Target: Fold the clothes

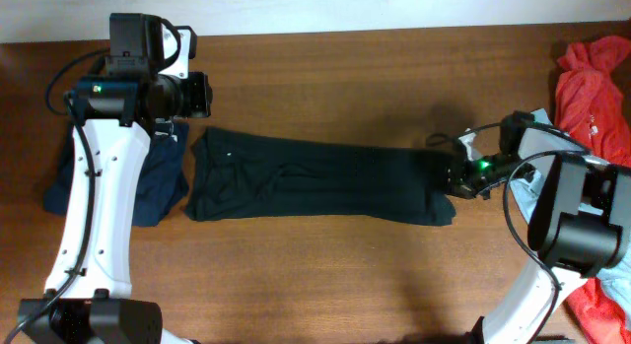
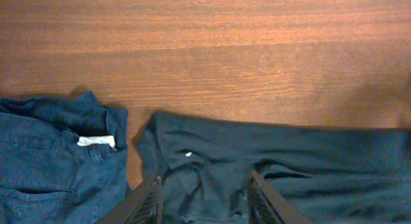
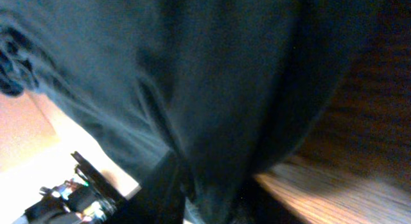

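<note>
A long black-navy garment (image 1: 315, 176) lies stretched flat across the middle of the table. My right gripper (image 1: 455, 176) is at its right end, and in the right wrist view the dark cloth (image 3: 212, 89) fills the frame and bunches between the jaws (image 3: 205, 205), which are opening. My left gripper (image 1: 202, 96) hovers over the garment's left end. In the left wrist view its fingers (image 2: 154, 198) stand apart above the cloth (image 2: 212, 153), holding nothing.
A dark navy garment (image 1: 148, 181) with a white label (image 2: 96, 141) lies folded at the left, partly under the left arm. Red-orange cloth (image 1: 596, 88) is heaped at the right edge. Pale grey-blue cloth (image 1: 527, 191) shows beneath the right arm.
</note>
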Robot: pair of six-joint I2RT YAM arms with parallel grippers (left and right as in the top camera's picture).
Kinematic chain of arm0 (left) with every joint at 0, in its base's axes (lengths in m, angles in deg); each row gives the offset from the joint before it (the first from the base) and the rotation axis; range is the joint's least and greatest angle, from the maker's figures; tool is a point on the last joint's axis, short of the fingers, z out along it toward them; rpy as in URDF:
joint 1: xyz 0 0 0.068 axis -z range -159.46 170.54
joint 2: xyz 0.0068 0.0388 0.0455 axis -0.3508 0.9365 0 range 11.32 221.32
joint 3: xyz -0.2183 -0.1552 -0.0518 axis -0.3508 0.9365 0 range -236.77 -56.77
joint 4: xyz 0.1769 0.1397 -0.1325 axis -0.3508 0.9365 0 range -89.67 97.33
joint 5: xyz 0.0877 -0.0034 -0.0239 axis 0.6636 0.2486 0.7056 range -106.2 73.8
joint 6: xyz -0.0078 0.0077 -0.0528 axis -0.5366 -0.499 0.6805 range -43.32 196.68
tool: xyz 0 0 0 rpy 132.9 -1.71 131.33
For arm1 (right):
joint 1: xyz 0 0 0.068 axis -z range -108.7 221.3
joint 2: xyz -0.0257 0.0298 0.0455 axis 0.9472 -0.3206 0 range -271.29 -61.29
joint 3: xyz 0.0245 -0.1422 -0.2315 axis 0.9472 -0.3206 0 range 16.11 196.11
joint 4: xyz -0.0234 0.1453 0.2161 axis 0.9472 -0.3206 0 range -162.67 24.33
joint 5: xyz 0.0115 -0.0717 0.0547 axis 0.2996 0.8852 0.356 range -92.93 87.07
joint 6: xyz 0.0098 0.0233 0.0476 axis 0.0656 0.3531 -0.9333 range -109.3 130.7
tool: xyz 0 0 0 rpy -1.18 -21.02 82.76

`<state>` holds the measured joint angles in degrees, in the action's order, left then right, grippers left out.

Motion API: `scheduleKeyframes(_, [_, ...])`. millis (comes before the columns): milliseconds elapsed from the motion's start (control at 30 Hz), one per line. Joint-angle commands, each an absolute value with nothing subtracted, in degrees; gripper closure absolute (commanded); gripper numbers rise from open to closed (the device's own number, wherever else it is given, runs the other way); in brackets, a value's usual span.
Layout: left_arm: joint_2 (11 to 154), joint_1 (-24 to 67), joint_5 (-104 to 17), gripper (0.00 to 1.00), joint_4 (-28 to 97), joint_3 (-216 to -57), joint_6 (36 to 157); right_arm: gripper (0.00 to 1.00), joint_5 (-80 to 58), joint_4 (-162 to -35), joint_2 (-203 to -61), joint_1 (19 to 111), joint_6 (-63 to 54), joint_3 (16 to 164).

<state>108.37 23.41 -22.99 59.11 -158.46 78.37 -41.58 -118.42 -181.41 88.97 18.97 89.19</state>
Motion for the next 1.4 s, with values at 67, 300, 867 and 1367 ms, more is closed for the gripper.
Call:
scheduleKeyframes(67, [107.28,23.15,-22.84,0.57,59.16,-159.25,77.06,0.60,-27.50,-118.42,-182.39,91.35,17.27,88.77])
scheduleKeyframes(300, [107.28,23.15,-22.84,0.57,59.33,-159.25,75.75,0.32,-30.61,-118.64,-182.41,95.13,19.61,88.79])
scheduleKeyframes(867, [107.28,23.15,-22.84,0.57,58.74,-159.25,75.75,0.23,-37.78,-120.06,-185.78,90.24,31.45,87.72])
scheduleKeyframes(1367, [107.28,23.15,-22.84,0.57,58.68,-159.25,75.77,0.64,-37.67,-117.33,-186.39,87.92,28.81,85.27])
